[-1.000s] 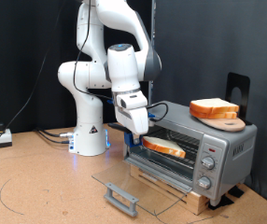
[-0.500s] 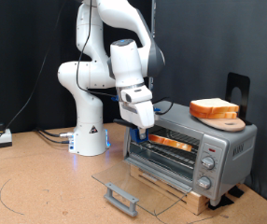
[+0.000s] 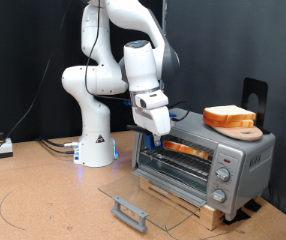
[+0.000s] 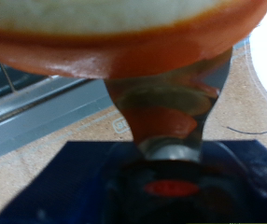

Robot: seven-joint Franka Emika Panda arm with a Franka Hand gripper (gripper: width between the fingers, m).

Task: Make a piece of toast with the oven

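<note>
The silver-grey oven [image 3: 239, 160] stands at the exterior view's right with its glass door [image 3: 153, 190] dropped open. My gripper [image 3: 160, 139] is at the oven's mouth, shut on a spatula carrying the piece of toast [image 3: 186, 148], which lies flat, mostly inside the cavity. In the wrist view the slice's pale top and tan crust [image 4: 124, 42] fill the upper part, close and blurred. Two alike slices rest stacked on a round wooden board [image 3: 243, 130] on top of the oven.
The open door's grey bar handle [image 3: 130, 212] juts out low over the wooden table in front of the oven. The arm's white base [image 3: 96, 148] stands just to the oven's left. A black stand [image 3: 255, 95] rises behind the oven. Cables [image 3: 1, 148] lie at far left.
My gripper has moved towards the exterior view's right and slightly up, carrying the slice from the oven's mouth deeper into the cavity.
</note>
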